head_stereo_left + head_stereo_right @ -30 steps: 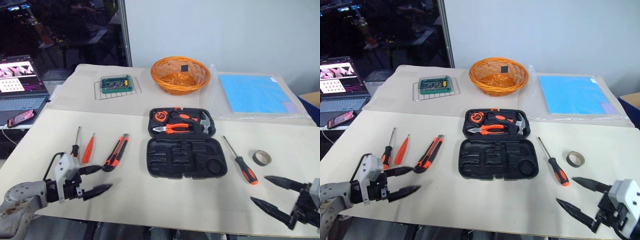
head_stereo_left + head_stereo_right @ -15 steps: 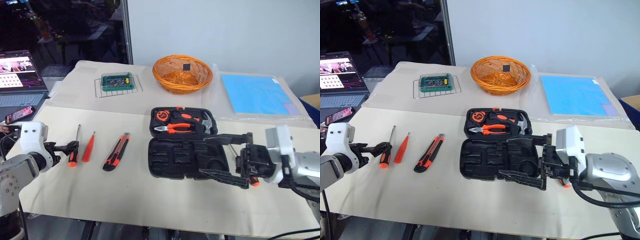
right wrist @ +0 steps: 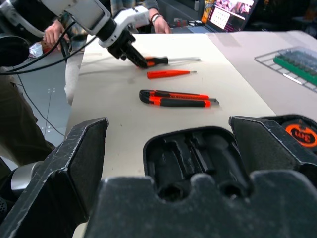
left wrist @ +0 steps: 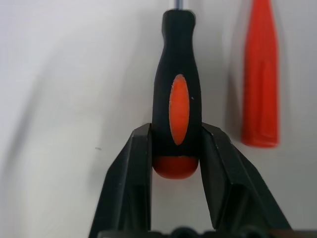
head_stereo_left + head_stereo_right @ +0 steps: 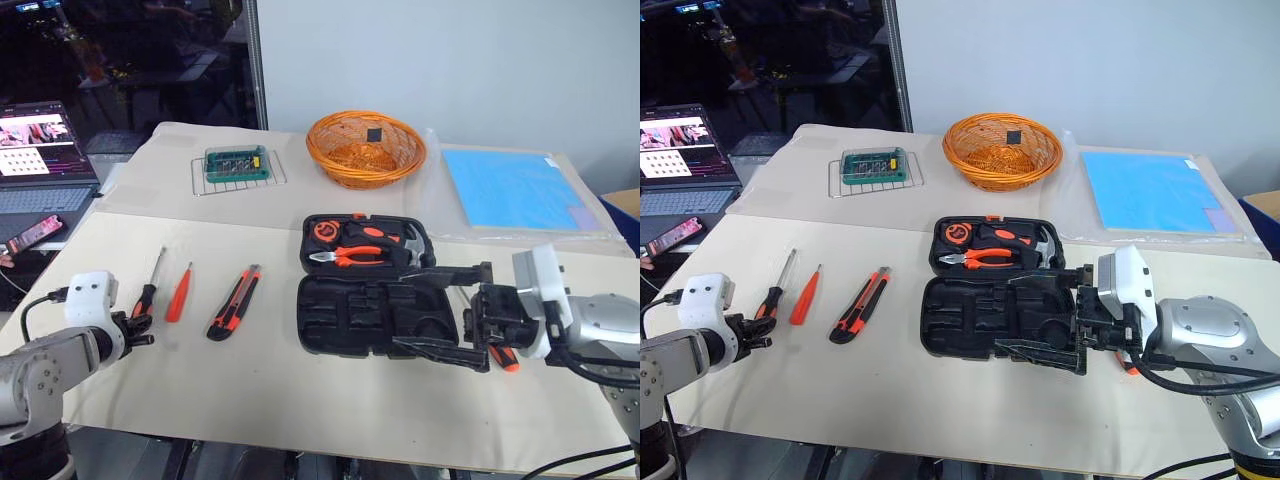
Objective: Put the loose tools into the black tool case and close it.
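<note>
The black tool case (image 5: 340,322) lies open mid-table, its far half holding pliers, a hammer and a tape measure (image 5: 362,243). My right gripper (image 5: 445,312) hangs open over the right end of the case's near half, fingers (image 3: 74,163) spread wide. Left of the case lie the utility knife (image 5: 233,303) and the thin orange screwdriver (image 5: 180,298). My left gripper (image 4: 176,131) is shut on the butt of the black-handled screwdriver (image 4: 177,99), which rests on the table (image 5: 150,295). Only the orange handle tip of the longer screwdriver (image 5: 503,358) shows behind my right gripper.
An orange wicker basket (image 5: 365,148), a green box on a wire rack (image 5: 236,165) and a blue sheet (image 5: 510,185) stand at the back. A laptop (image 5: 40,150) and a phone (image 5: 38,232) sit off the left edge. A person's hand (image 3: 52,34) shows beyond that edge.
My left gripper tipped downward and closed on the black-handled screwdriver's handle. My right gripper swung in from the front right edge to over the case, then held there.
</note>
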